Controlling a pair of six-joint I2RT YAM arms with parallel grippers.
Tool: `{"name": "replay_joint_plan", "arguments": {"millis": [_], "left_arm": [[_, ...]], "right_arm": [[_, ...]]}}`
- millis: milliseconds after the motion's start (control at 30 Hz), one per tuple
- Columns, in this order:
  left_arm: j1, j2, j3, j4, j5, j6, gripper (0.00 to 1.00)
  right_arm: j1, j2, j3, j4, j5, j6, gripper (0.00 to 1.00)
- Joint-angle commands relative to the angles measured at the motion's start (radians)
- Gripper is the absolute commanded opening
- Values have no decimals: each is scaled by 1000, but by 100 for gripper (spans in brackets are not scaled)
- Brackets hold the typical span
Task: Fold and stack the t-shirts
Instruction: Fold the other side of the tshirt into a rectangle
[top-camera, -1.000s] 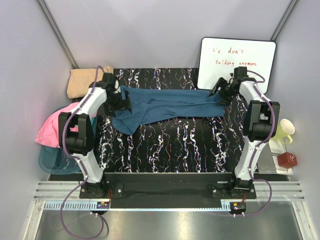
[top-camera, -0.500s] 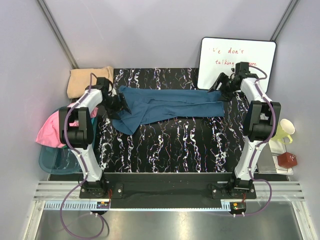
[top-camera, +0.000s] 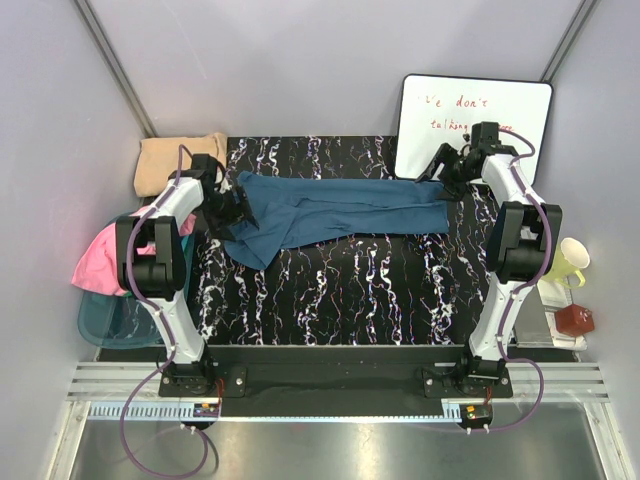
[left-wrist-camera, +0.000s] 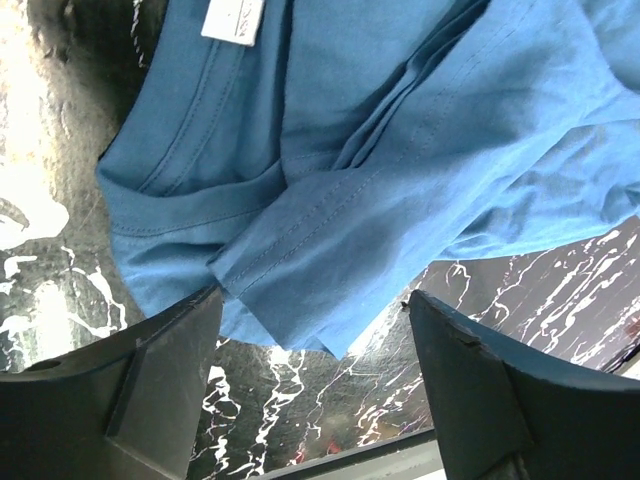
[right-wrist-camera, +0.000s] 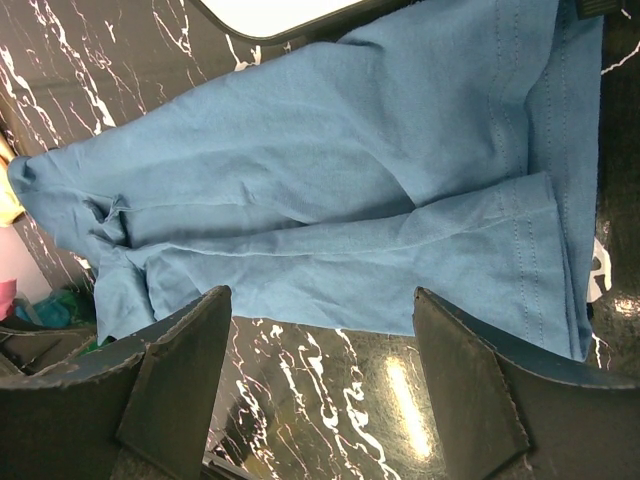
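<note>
A dark teal-blue t-shirt (top-camera: 335, 212) lies crumpled in a long strip across the far half of the black marbled table (top-camera: 340, 300). My left gripper (top-camera: 228, 208) is open at the shirt's left end, where the collar and white label (left-wrist-camera: 233, 20) show; the cloth (left-wrist-camera: 380, 150) lies just beyond its fingers (left-wrist-camera: 150, 390). My right gripper (top-camera: 447, 180) is open at the shirt's right end, its fingers (right-wrist-camera: 470, 380) above the cloth (right-wrist-camera: 330, 200). A tan-beige t-shirt (top-camera: 172, 160) lies bunched at the far left corner. Pink cloth (top-camera: 100, 260) hangs over a teal basket.
A whiteboard (top-camera: 474, 122) with red writing leans at the far right, close behind my right arm. A teal basket (top-camera: 105, 320) sits left of the table. A yellow mug (top-camera: 566, 262) and a red object (top-camera: 575, 320) stand on the right side shelf.
The left gripper has moved down toward the teal-blue shirt and begun to close, and the right gripper has lifted. The shirt still lies crumpled on the table.
</note>
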Motion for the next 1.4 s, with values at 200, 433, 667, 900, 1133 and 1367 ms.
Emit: {"name": "replay_joint_plan", "arguments": {"millis": [200, 433, 667, 900, 1133, 1367], "left_arm": [[1, 2, 7, -16, -53, 6, 72], [1, 49, 38, -7, -39, 4, 39], [3, 67, 72, -9, -47, 3, 0], [1, -13, 131, -48, -123, 9, 0], [3, -27, 253, -67, -163, 29, 0], [3, 61, 400, -67, -165, 39, 0]], "right_arm": [[4, -23, 54, -5, -16, 9, 81], [4, -44, 73, -5, 1, 8, 82], [4, -75, 95, -10, 22, -9, 82], [5, -84, 78, -16, 25, -15, 82], [5, -92, 70, -16, 27, -17, 82], [4, -97, 72, -22, 21, -20, 82]]}}
